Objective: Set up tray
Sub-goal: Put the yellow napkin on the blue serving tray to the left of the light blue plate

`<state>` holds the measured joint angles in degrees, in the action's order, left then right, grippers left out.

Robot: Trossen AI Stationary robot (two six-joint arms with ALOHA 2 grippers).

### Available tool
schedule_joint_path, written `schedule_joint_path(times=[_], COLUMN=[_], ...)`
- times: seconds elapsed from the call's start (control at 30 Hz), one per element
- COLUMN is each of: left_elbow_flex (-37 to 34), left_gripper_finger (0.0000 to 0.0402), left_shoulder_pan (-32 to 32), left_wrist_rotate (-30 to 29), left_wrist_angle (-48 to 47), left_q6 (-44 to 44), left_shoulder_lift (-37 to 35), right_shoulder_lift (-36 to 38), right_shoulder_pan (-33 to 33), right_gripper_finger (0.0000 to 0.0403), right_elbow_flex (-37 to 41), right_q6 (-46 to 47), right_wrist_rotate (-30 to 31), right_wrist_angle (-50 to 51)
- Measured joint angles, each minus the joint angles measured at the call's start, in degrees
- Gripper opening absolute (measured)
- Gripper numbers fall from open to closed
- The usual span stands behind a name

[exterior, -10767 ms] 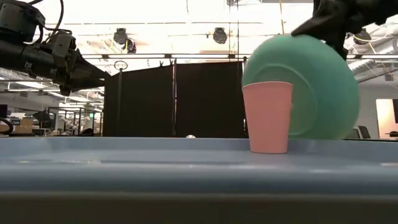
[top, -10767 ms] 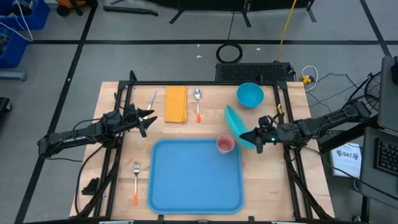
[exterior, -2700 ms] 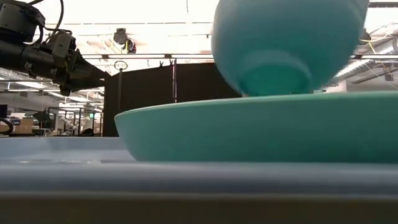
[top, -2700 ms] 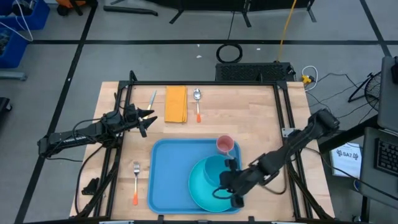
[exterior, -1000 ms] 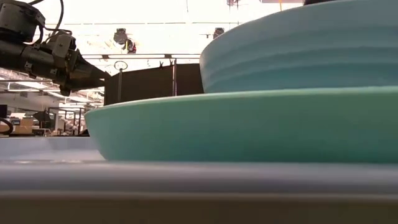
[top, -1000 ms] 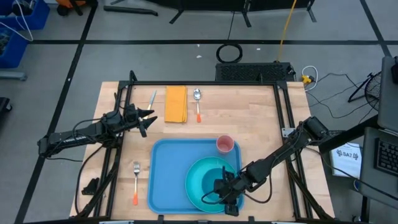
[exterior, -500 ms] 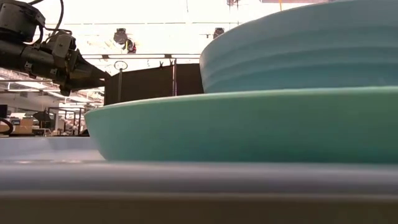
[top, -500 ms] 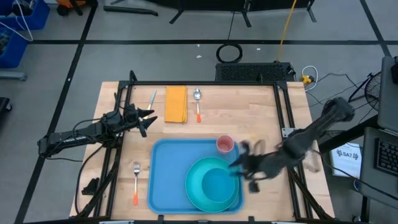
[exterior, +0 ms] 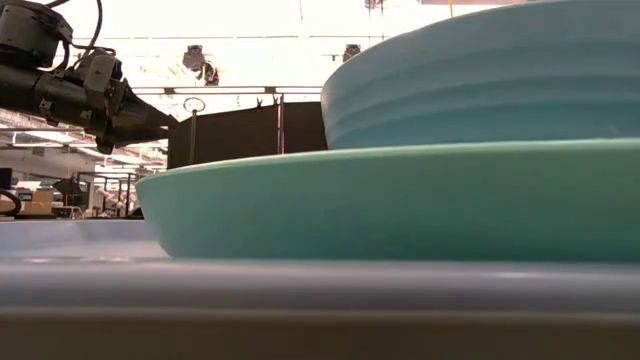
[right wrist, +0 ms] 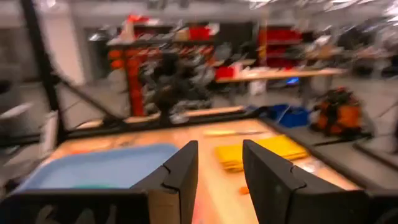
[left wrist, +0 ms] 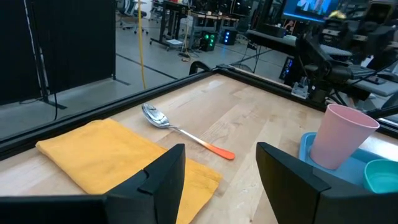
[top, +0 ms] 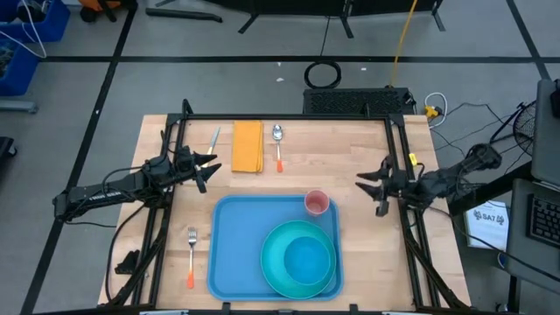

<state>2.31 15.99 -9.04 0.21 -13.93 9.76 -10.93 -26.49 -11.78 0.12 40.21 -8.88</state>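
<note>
The light-blue tray [top: 236,254] lies at the table's near middle. A round teal plate [top: 276,271] rests flat on its right half, and a teal bowl [top: 306,258] stands on the plate; the low view shows the bowl [exterior: 480,90] sitting on the plate [exterior: 400,200]. A pink cup [top: 316,203] stands upright in the tray's far right corner. My right gripper [top: 368,193] hangs open over the table's right side, away from the tray. My left gripper [top: 210,164] waits open at the far left, near a yellow napkin [top: 248,146].
An orange-handled spoon [top: 278,147] and a knife lie beside the napkin at the far side. An orange-handled fork [top: 191,256] lies left of the tray. A black frame [top: 398,157] runs along the table's edges. Bare wood shows between tray and napkin.
My right gripper has drawn away from the bowl on the tray's near right and swung toward the table's far right, ending over the right edge. The bowl and the plate have been moved onto the tray.
</note>
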Motion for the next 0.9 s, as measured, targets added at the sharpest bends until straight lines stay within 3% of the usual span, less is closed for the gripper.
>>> schedule_joint_path(times=[0.07, 0.23, 0.4, 0.73, 0.9], left_elbow_flex=[0.0, 0.0, 0.0, 0.0, 0.0], left_gripper_finger=[0.0202, 0.0202, 0.0202, 0.0202, 0.0202], left_shoulder_pan=[0.0, 0.0, 0.0, 0.0, 0.0], left_wrist_rotate=[0.0, 0.0, 0.0, 0.0, 0.1], left_wrist_angle=[0.0, 0.0, 0.0, 0.0, 0.1], left_q6=[0.0, 0.0, 0.0, -4.2, -10.1], left_shoulder_lift=[0.0, 0.0, 0.0, 0.0, 0.0], right_shoulder_lift=[4.0, 8.6, 8.2, 7.6, 7.1], right_shoulder_pan=[2.3, 8.2, 15.6, 33.1, 39.5], right_gripper_finger=[0.0114, 0.0114, 0.0114, 0.0114, 0.0114], right_elbow_flex=[1.5, 3.5, 4.6, 4.7, 5.4], right_q6=[-1.5, -3.1, -2.2, -0.3, 2.3], right_wrist_rotate=[-1.6, -13.6, -15.7, -39.1, -44.5], right_wrist_angle=[0.6, 0.2, 2.9, 4.9, 3.9])
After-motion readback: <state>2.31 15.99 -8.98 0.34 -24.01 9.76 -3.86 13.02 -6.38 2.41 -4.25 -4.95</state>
